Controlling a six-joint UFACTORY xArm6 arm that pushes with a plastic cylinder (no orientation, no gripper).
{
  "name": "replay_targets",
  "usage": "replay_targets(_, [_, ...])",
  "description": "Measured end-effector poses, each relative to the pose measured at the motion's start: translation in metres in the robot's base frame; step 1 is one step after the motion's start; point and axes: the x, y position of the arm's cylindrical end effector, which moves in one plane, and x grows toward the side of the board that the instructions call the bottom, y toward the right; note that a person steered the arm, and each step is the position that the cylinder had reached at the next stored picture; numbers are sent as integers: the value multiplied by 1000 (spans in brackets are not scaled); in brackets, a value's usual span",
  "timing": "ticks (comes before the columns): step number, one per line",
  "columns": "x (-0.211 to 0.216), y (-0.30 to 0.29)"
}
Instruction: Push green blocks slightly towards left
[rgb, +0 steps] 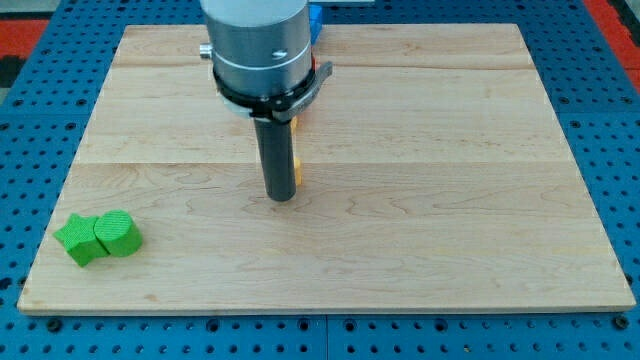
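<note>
Two green blocks sit touching at the view's lower left of the wooden board (450, 220): a green star-like block (78, 241) on the left and a green rounded block (118, 234) on its right. My tip (282, 197) rests on the board near the middle, well to the right of the green blocks and a little above them in the view. It touches neither green block.
A yellow block (297, 170) is mostly hidden behind the rod, just right of it. A red piece (322, 69) and a blue block (315, 22) peek out beside the arm's grey body at the view's top. Blue pegboard surrounds the board.
</note>
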Motion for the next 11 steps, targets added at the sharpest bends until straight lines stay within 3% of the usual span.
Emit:
replay_targets(2, [-12,-4])
replay_targets(5, [141,-21])
replay_targets(6, [140,-26])
replay_targets(8, [139,-221])
replay_targets(9, [127,-260])
replay_targets(11, [115,-259])
